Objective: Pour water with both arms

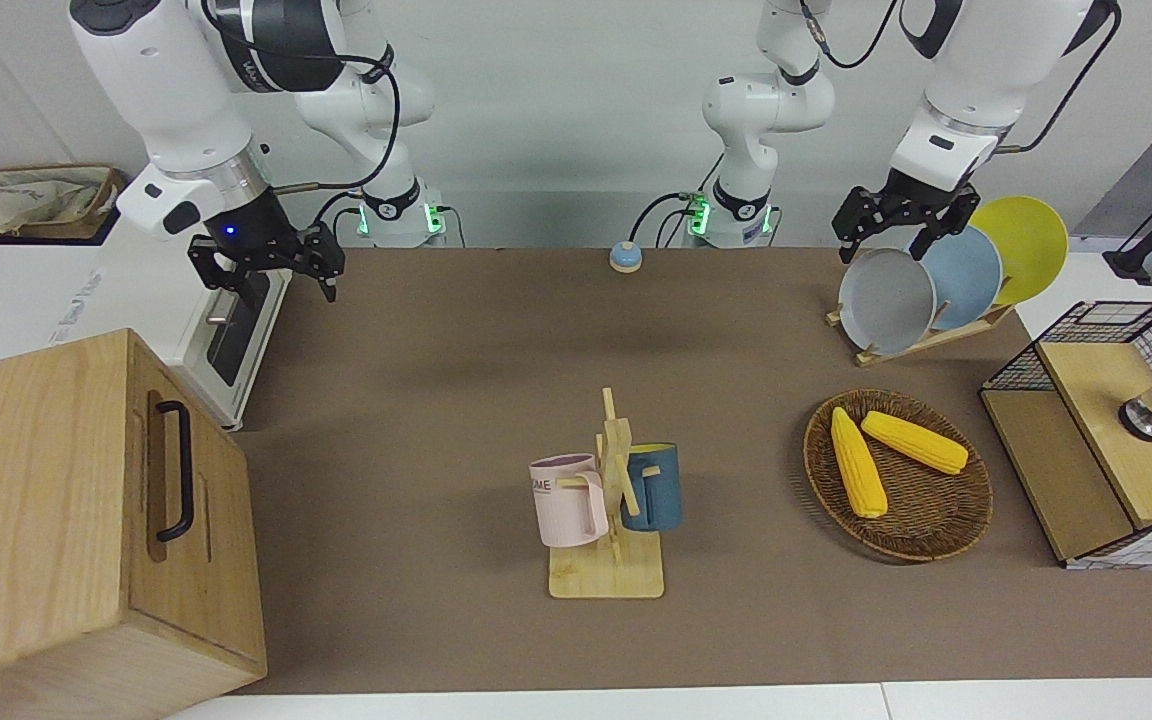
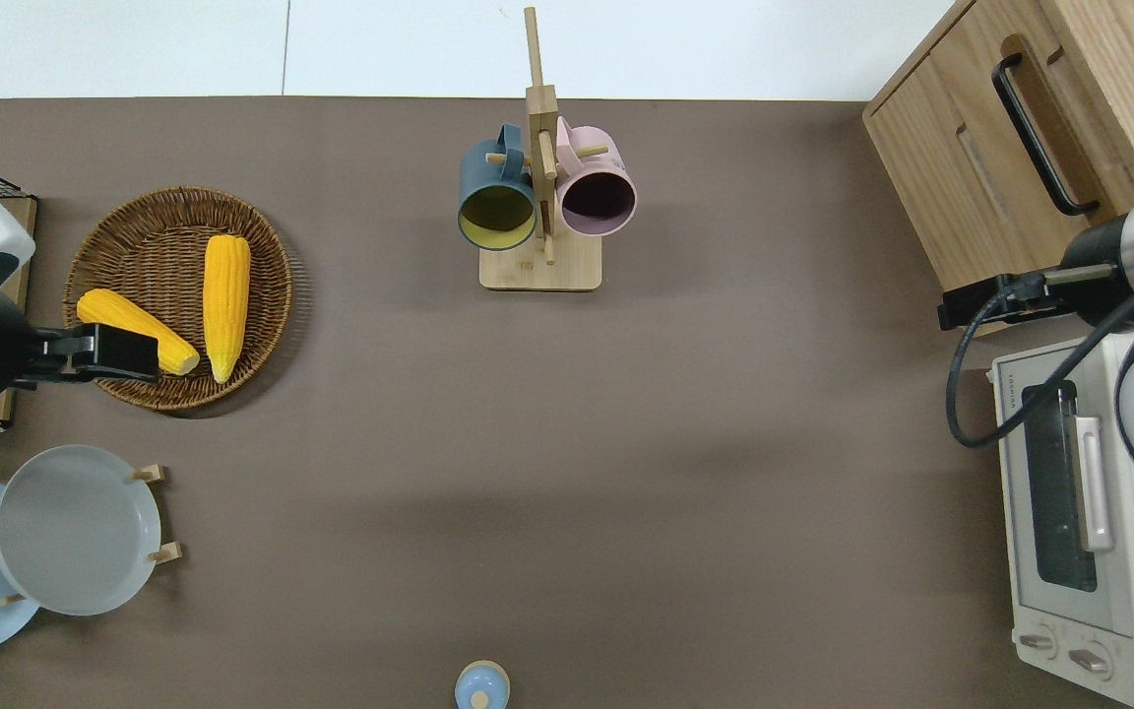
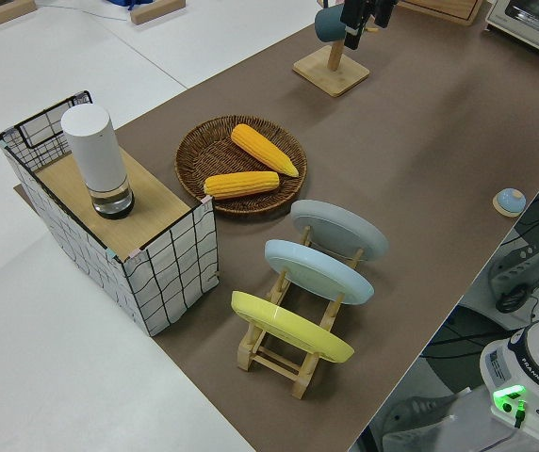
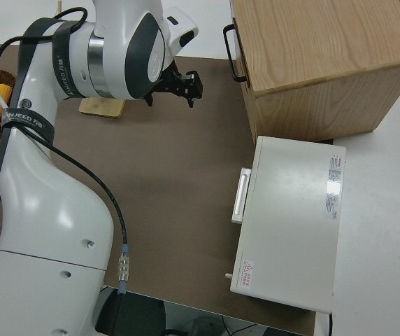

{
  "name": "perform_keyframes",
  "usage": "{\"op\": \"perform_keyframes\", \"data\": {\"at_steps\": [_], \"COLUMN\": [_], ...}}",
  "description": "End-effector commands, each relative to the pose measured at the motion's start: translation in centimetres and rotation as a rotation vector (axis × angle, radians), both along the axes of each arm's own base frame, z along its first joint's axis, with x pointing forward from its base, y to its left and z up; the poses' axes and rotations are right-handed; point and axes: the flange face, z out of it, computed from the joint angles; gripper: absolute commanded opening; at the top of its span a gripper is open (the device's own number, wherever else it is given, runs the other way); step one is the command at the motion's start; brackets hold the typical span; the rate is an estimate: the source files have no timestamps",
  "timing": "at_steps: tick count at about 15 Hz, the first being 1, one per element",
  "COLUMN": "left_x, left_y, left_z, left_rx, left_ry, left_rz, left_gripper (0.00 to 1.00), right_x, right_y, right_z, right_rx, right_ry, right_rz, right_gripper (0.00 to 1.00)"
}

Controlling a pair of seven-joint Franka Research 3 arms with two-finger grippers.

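1. Presently, left gripper [image 1: 898, 228] – raised, fingers spread, empty, over the basket [image 2: 262, 256] rim.
2. Right gripper [image 1: 271, 270] – raised, fingers spread, empty, over the surface [image 2: 626, 443] beside the toaster oven [image 2: 1089, 512].

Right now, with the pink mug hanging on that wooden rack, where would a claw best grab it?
Probably by the rim of the pink mug, one finger inside the mouth. It hangs on its side from a peg of the mug rack, mouth facing the robots, handle hooked on the peg. Come from the robots' side, then slide it off along the peg.
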Motion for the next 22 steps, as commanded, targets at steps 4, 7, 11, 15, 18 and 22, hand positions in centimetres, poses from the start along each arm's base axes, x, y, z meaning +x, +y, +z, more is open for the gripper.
{"op": "perform_keyframes", "data": {"at_steps": [4, 7, 11, 15, 18, 22], "left_x": [-0.5, -0.4, -0.2, 0.1, 0.1, 0.2], "left_y": [-0.1, 0.0, 0.7, 2.5, 4.7, 9.6], "left_z": [0.3, 0.2, 0.0, -0.4, -0.4, -0.5], "left_rx": [0.019, 0.020, 0.023, 0.059, 0.056, 0.052], "left_ry": [0.006, 0.007, 0.010, 0.019, 0.019, 0.012], "left_rz": [-0.007, -0.009, -0.004, -0.051, -0.046, -0.059], "left_gripper": [1.00, 1.00, 1.00, 1.00, 1.00, 1.00], "right_x": [-0.5, -0.5, -0.6, -0.2, 0.2, 1.0], "right_y": [-0.4, -0.4, -0.1, 1.3, 3.8, 7.3], "right_z": [0.8, 1.1, 1.3, 1.4, 1.6, 1.8], "right_rx": [-0.005, -0.006, 0.001, 0.006, -0.003, -0.006], "right_ry": [-0.013, -0.015, -0.018, -0.062, -0.121, -0.224], "right_rz": [0.012, 0.016, 0.024, 0.070, 0.180, 0.324], "right_gripper": [0.983, 0.983, 0.983, 0.983, 0.983, 0.983]}}
